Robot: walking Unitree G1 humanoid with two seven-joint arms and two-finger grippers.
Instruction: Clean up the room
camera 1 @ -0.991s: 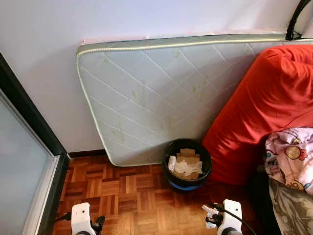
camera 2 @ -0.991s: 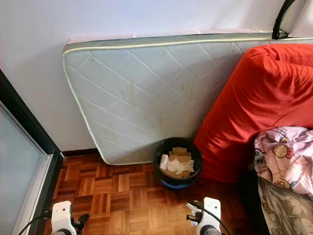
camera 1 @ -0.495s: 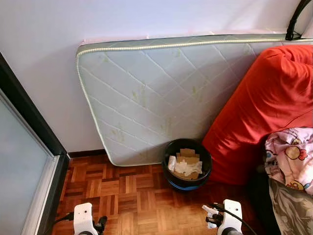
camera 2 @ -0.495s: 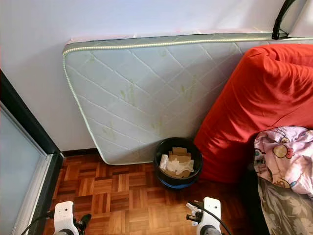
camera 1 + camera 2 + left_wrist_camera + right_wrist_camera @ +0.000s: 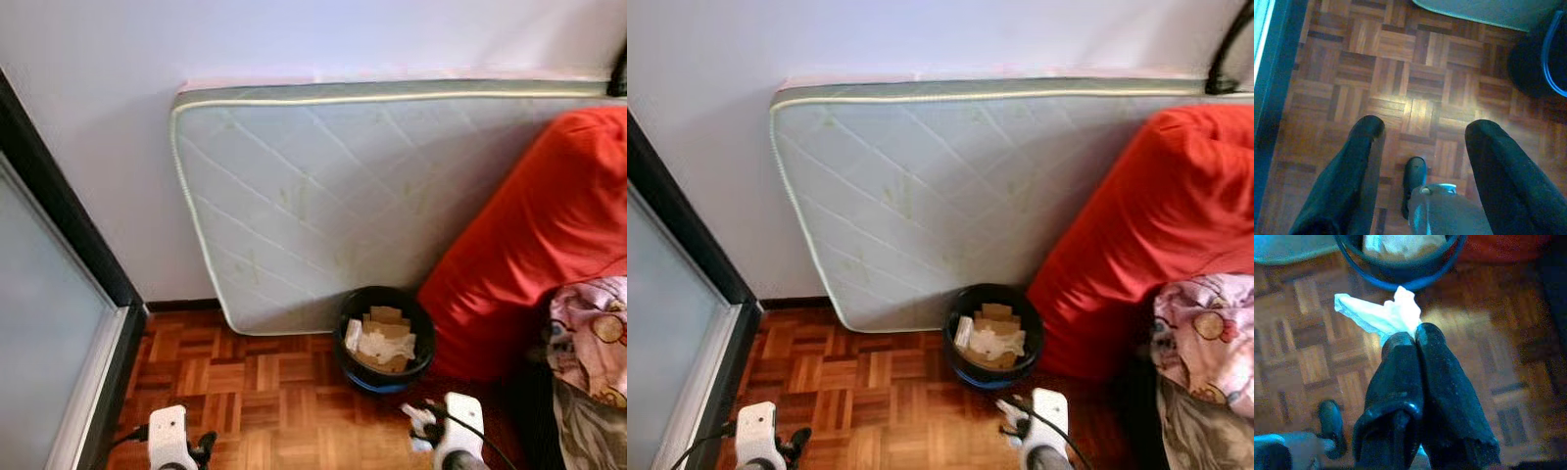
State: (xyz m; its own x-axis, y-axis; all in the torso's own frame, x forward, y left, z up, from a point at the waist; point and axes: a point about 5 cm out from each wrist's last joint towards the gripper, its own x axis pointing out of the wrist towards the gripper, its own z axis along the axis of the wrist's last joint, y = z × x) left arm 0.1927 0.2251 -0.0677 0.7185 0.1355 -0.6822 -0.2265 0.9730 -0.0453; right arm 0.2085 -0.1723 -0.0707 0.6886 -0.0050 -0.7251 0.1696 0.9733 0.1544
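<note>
White crumpled tissue (image 5: 1382,316) pinched in closed right pincer (image 5: 1413,335), just short of black bin (image 5: 384,335) on parquet floor (image 5: 255,377). Left pincer (image 5: 1420,129) spread wide, empty. Bin contents partly hidden.

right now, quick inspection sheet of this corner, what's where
surface: parquet floor, bare patch in front of the bin.
job's things: black bin on the floor, holding cardboard pieces and white paper; crumpled white tissue pinched in the right gripper, near the bin's rim.
clutter: quilted mattress standing on edge against the wall; red beanbag beside the bin; patterned blanket at its side.
grippers: right shut on the tissue; left gripper open over the floor, holding nothing.
cables: black cable along the right wrist.
surroundings: white wall; dark-framed glass door on the robot's left.
</note>
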